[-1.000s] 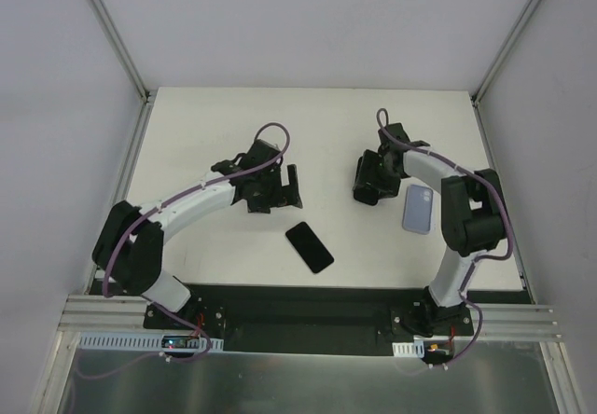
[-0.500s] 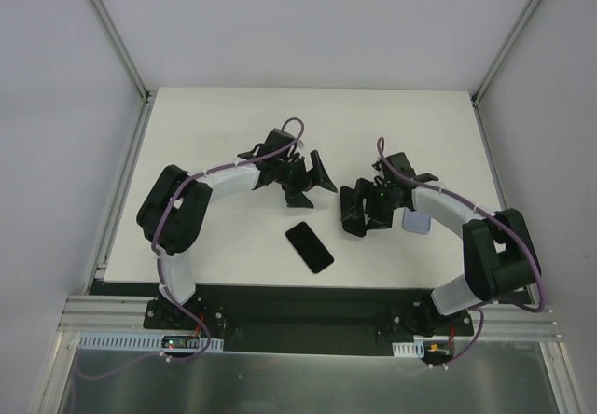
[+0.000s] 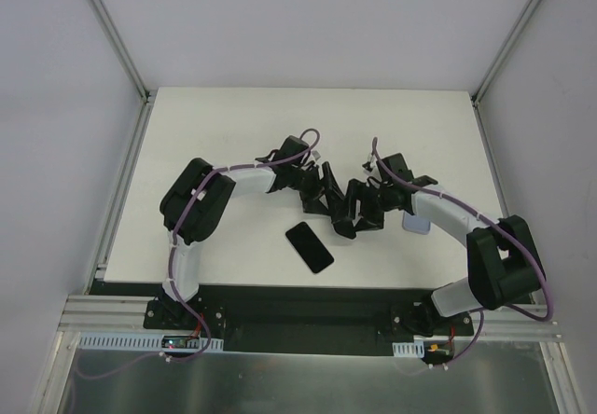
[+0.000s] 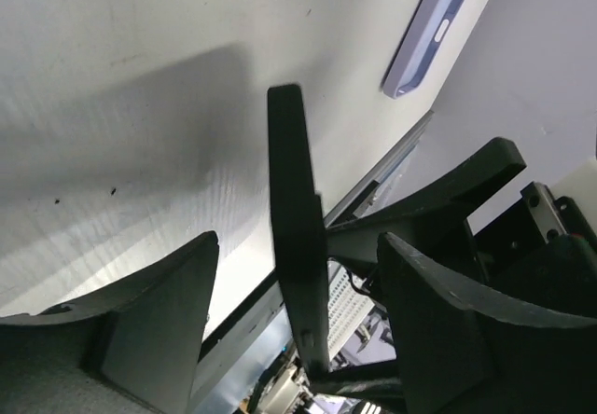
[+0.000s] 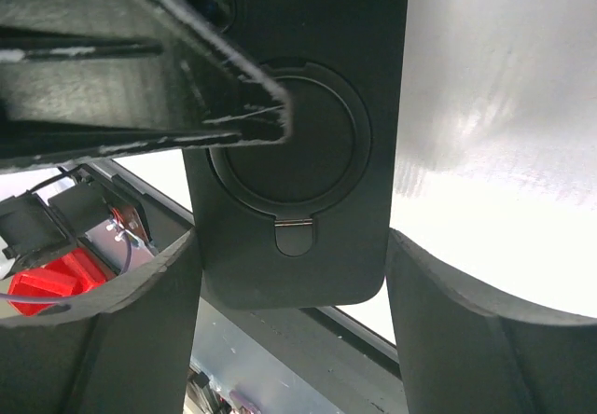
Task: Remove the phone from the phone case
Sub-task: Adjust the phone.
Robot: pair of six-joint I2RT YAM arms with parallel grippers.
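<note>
My right gripper [image 5: 291,237] is shut on a black phone case [image 5: 298,167] with a round ring holder on its back. It grips the case by its two long edges, above the table. A camera lens [image 5: 213,0] shows in the case's cutout at the top. In the left wrist view the same case [image 4: 297,209] stands edge-on between the fingers of my left gripper [image 4: 298,239]. That gripper is open, with a gap on each side. From above, the left gripper [image 3: 326,190] and the right gripper [image 3: 354,211] meet mid-table.
A black phone [image 3: 310,247] lies flat on the white table [image 3: 224,125] just in front of the grippers. A lavender phone or case [image 3: 415,224] lies to the right, half under my right arm, and also shows in the left wrist view [image 4: 431,34].
Both arms have swung in toward the middle. The right gripper brought the black case over, and the left gripper came round it with its jaws narrowing.
</note>
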